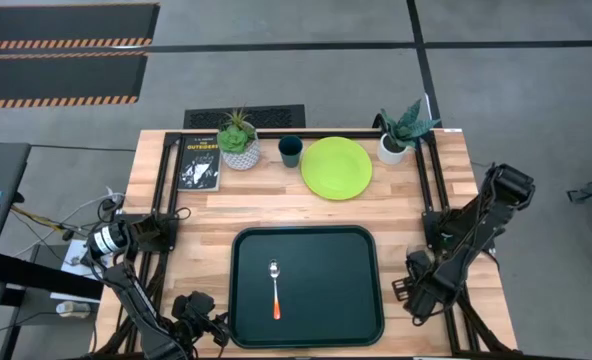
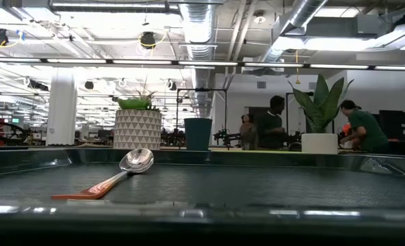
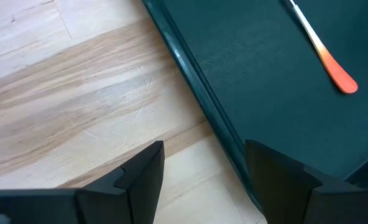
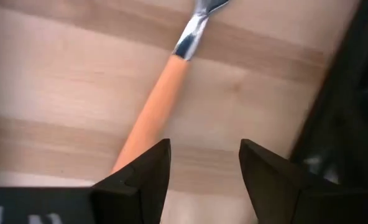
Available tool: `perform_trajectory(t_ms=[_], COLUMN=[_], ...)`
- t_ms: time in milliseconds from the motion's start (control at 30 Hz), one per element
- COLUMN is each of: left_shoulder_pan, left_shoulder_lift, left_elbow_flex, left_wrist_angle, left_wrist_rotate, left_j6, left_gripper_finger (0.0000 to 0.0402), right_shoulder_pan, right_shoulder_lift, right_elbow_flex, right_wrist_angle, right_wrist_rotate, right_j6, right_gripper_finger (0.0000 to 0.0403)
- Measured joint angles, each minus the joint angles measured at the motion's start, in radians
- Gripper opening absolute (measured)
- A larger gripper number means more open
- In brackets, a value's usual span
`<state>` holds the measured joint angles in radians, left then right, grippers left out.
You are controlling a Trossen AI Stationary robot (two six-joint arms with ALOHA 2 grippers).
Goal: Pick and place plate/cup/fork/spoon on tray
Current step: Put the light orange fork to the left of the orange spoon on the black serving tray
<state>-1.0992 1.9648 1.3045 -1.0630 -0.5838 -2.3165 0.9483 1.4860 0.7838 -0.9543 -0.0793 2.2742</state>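
Note:
The dark tray (image 1: pixel 361 300) lies at the table's near middle. The spoon (image 1: pixel 275 290) lies flat on it, bowl toward the far edge; it also shows in the low view (image 2: pixel 120 174). The lime-green plate (image 1: pixel 337 166) and the dark cup (image 1: pixel 290 151) rest on the table beyond the tray. My left gripper (image 3: pixel 202 180) is open and empty over the tray's left rim (image 3: pixel 190 74). My right gripper (image 4: pixel 202 171) is open just right of the tray, above the fork (image 4: pixel 156 102). The fork lies flat on the wood, and its handle runs under one finger. The right arm hides the fork in the high view.
Two white plant pots (image 1: pixel 239 150) (image 1: pixel 394 148) and a black book (image 1: pixel 199 163) stand along the far edge. Black frame rails run down both table sides. People stand in the room beyond the table (image 2: pixel 271 123).

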Motion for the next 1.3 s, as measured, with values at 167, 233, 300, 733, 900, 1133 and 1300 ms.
perform_trajectory(t_ms=[167,233,300,733,900,1133,1300], left_shoulder_pan=[0.000,0.000,0.000,0.000,0.001,0.002,0.002], left_shoulder_lift=[0.000,0.000,0.000,0.000,0.000,0.000,0.000], left_elbow_flex=[0.000,0.000,0.000,0.000,0.000,0.000,0.000], left_wrist_angle=[0.010,0.009,0.010,0.015,0.015,0.014,0.013], left_wrist_rotate=[0.000,0.000,-0.001,0.011,0.005,-0.001,-0.002], left_j6=[-0.001,-0.001,-0.001,-0.003,-0.003,-0.003,-0.002], left_gripper_finger=[0.0210,0.0210,0.0210,0.0210,0.0210,0.0210,0.0210], right_shoulder_pan=[-0.004,-0.017,-0.028,-0.093,-0.094,-0.103,-0.129], right_shoulder_lift=[-0.014,0.007,0.037,0.087,0.026,0.074,0.147], right_elbow_flex=[0.041,0.040,0.034,0.030,0.074,0.073,0.073], right_wrist_angle=[-0.044,-0.062,-0.060,-0.020,-0.117,-0.098,-0.019], right_wrist_rotate=[0.046,0.055,0.055,0.081,0.151,0.217,0.213], right_j6=[-0.001,0.000,0.000,-0.027,-0.034,0.062,0.058], right_gripper_finger=[0.0212,0.0211,0.0211,0.0211,0.0211,0.0211,0.0211])
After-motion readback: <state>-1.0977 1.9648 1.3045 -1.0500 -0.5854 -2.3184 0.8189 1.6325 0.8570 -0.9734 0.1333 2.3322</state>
